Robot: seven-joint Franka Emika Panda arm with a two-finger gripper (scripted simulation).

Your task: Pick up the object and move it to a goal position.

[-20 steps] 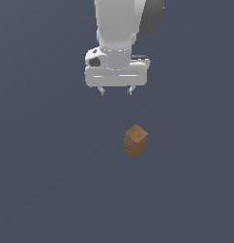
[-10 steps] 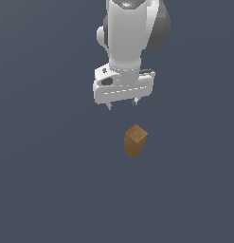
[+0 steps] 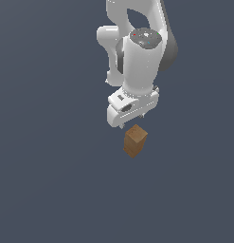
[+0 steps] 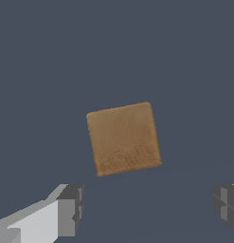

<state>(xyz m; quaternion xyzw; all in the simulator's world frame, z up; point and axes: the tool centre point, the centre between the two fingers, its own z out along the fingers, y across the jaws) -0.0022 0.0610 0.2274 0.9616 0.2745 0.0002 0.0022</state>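
Exterior view, left to right: bare grey counter (image 3: 47, 142) across the whole left half, no edge or corner of it in frame, so positions could only be logged relative to one another. No goal marker was visible in either view.

Arm (image 3: 139, 61) hung right of centre, wrist pointing down. Gripper (image 3: 133, 116) sat directly above the block (image 3: 135, 141), its white body nearly touching the block's top in this view; whether the fingertips had reached the level of the top face could not be told from here.

Block stood upright on the counter, long axis vertical, lighter top face up, turned slightly relative to the picture's edges.

Wrist view: block top (image 4: 123, 139) showed as a near-square, rotated a few degrees. One finger (image 4: 71, 209) and the other finger (image 4: 227, 205) stood well apart, both clear of the block, with plenty of spare width between them. Jaws spread, nothing gripped.

Judgement: the block lay ahead of the line joining the fingers rather than between them, so the coming move seemed to call for a small lateral shift to centre it, then a straight descent along its vertical axis. The slight yaw mismatch looked tolerable given the spare width.
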